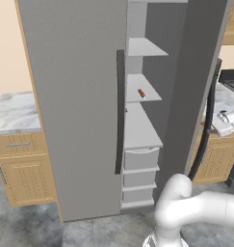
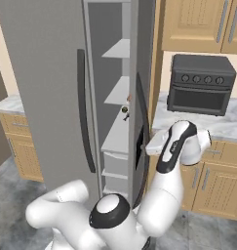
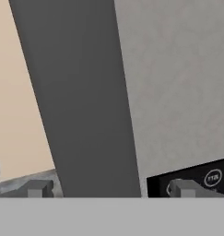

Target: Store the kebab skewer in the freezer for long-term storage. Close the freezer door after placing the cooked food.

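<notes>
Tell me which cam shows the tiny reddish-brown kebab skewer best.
Left base view: the tiny reddish-brown kebab skewer lies in plain sight on a white freezer shelf. In the right base view the freezer door's edge covers the skewer, all but a tiny reddish sliver. The hand view faces the grey door panel.

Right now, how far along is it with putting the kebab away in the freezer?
Storing looks done: the kebab skewer lies on a white shelf inside the freezer. In hand is the closing: the freezer door is ajar, and the gripper sits against its outer side, fingertips spread on either side of the door's edge. Left: swinging the door fully shut.
</notes>
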